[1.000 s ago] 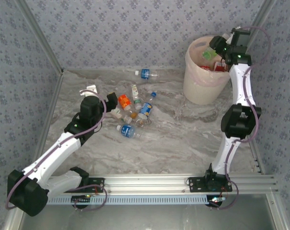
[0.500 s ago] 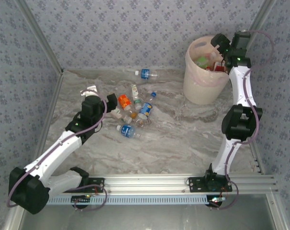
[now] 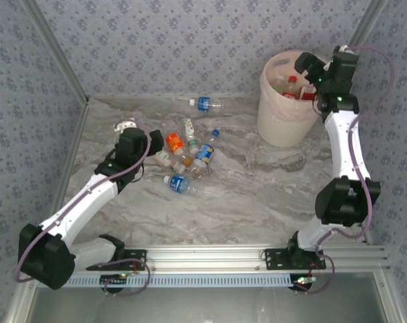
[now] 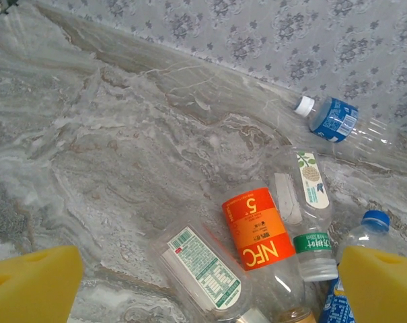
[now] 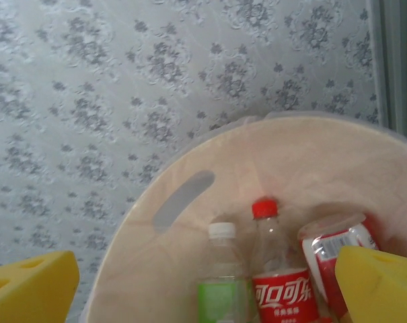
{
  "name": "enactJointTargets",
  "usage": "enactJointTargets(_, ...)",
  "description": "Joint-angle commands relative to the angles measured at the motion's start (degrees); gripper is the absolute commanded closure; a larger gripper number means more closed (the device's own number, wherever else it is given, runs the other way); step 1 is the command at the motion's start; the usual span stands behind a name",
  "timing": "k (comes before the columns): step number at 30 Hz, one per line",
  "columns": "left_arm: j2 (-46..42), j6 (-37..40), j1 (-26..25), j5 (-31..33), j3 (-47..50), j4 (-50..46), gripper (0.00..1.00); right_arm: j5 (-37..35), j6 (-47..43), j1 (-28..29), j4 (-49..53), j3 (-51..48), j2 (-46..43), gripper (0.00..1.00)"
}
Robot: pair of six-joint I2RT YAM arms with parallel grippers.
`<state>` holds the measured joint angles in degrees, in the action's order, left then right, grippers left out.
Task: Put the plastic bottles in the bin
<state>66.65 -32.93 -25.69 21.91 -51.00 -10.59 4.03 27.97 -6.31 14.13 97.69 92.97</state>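
Several plastic bottles (image 3: 188,160) lie in a heap on the marble table left of centre, one with an orange label (image 4: 260,229), one with a white label (image 4: 204,264) and one with a green band (image 4: 305,202). My left gripper (image 3: 154,147) hovers open at the heap's left edge, its yellow pads (image 4: 28,282) wide apart over the white-labelled and orange-labelled bottles. The bin (image 3: 277,124) stands at the back right. My right gripper (image 3: 309,73) hangs open and empty over its right rim. Inside the bin (image 5: 290,168) stand a green-labelled bottle (image 5: 223,286) and a red-capped cola bottle (image 5: 274,269).
A lone blue-labelled bottle (image 3: 204,103) lies by the back wall, and another blue-labelled bottle (image 3: 179,183) sits at the near side of the heap. Patterned walls close in the back and both sides. An aluminium rail (image 3: 216,256) runs along the near edge.
My right gripper has opened and the green-labelled bottle it held now stands in the bin; that arm has drawn back to the right. The left arm shifted slightly at the heap.
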Motion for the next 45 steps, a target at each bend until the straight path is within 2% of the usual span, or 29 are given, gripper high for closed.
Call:
enactJointTargets(1,1.95,-2.8,0.97,-1.36,-3.08,-3.67,0.02,2.12,-1.5,1.83,-4.29,-5.23,-5.63,0.0)
enactJointTargets(9,5.92,-6.54,2.52,-4.44,-4.67,-5.4,0.02,6.67,-2.81,9.07,-11.54,-19.66,-16.35,0.0)
enactJointTargets(15,7.6,-8.1,3.18,-5.3,-5.57,-6.64,0.02,5.33,-6.08,15.64,-13.22,-27.16,-21.15,0.0)
enactJointTargets(21,9.71,-11.53,4.06,-6.5,-5.49,-6.2,0.02,4.62,-5.52,18.65,-19.16,-36.54,-24.65,0.0)
enactJointTargets(28,15.21,-12.81,4.49,-14.25,-8.09,-4.92,0.02,6.78,-9.45,20.67,-22.35,-37.32,-25.03,0.0)
enactJointTargets(31,19.27,-14.5,5.03,-14.58,-12.3,-11.39,0.02,6.29,-11.51,22.06,-22.05,-37.13,-25.11,0.0)
enactJointTargets(34,22.83,-19.13,5.04,-13.69,-15.7,-19.13,0.02,5.16,-12.82,22.7,-20.8,-36.79,-25.09,0.0)
enactJointTargets(39,24.48,-30.26,4.37,-18.33,-11.62,-16.03,0.02,3.97,-13.6,23.33,-20.35,-36.96,-25.36,0.0)
enactJointTargets(45,26.08,-36.37,0.53,-16.92,-10.42,-14.62,0.02,3.5,-14.53,23.47,-20.24,-36.94,-25.29,0.0)
